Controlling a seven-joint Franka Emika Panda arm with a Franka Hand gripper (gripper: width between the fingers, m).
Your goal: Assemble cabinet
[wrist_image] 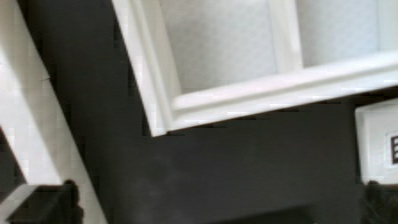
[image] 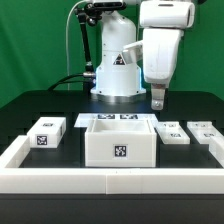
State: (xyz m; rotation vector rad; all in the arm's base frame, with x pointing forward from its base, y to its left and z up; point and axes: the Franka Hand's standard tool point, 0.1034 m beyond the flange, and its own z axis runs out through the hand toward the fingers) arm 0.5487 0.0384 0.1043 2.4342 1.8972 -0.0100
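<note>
The cabinet body, a white open-topped box with a tag on its front, stands at the table's middle front. A small white block lies at the exterior view's left. Two flat white panels lie at its right. My gripper hangs above the dark table, just to the right of the body's front corner and apart from it. In the wrist view the gripper is open and empty, with dark fingertips at both edges. The body's rim and a panel's edge show there.
The marker board lies flat behind the cabinet body, in front of the robot base. A low white rim edges the table's front and sides. A white strip crosses one side of the wrist view.
</note>
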